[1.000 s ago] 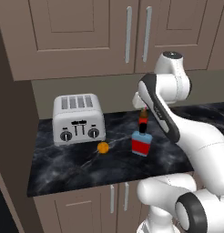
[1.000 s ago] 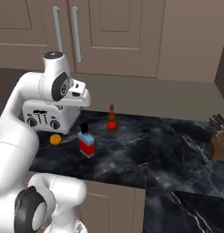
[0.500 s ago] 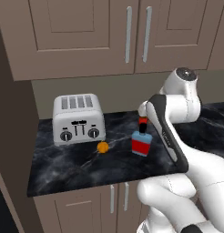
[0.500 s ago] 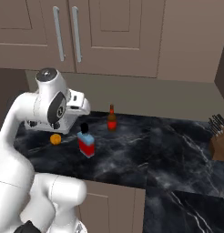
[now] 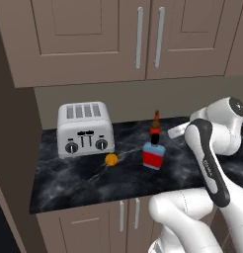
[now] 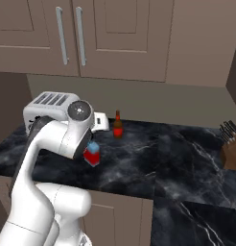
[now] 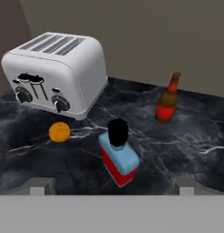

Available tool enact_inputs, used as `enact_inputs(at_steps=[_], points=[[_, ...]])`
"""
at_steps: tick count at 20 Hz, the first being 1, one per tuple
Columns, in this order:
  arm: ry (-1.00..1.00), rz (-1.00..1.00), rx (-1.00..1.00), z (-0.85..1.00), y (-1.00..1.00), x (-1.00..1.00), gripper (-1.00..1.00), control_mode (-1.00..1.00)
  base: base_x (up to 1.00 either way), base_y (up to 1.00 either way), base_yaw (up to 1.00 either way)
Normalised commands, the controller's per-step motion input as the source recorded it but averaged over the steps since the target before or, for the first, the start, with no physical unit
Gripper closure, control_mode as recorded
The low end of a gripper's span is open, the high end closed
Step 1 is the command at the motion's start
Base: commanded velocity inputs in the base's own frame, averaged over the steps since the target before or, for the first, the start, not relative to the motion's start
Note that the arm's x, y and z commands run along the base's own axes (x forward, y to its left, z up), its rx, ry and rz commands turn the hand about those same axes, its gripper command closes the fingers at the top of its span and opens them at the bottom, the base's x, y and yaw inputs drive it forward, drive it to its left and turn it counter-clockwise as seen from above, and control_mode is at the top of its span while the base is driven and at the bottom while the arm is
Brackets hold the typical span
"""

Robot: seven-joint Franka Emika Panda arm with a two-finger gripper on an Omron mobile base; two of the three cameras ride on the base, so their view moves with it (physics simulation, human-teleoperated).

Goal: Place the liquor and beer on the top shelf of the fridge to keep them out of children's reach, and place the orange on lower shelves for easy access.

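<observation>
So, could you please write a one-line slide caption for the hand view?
Hand view: liquor standing nearest, orange and toaster beyond on one side, beer farther back on the dark marble counter.

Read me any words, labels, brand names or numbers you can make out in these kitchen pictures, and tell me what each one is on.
No readable text anywhere.
The beer: red label, no lettering to be made out.
The liquor: plain red body, nothing printed.
The toaster: dark marks above its knobs, too blurred to read.
The cabinets: plain, no signs.
</observation>
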Motion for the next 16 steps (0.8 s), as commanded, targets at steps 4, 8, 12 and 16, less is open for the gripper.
enact_inputs(at_steps=[4, 8, 12, 16], points=[[-0.01, 0.32, 0.03, -0.33, -0.03, 0.0, -1.0, -1.0, 0.0, 0.0, 0.0], [0.0, 0.33, 0.02, -0.33, 0.0, 0.0, -1.0, -1.0, 0.0, 0.0, 0.0], [0.0, 0.3, 0.02, -0.36, 0.0, 0.02, -1.0, -1.0, 0.0, 0.0, 0.0], [-0.01, 0.22, 0.0, -0.36, 0.0, 0.15, -1.0, -1.0, 0.0, 0.0, 0.0]])
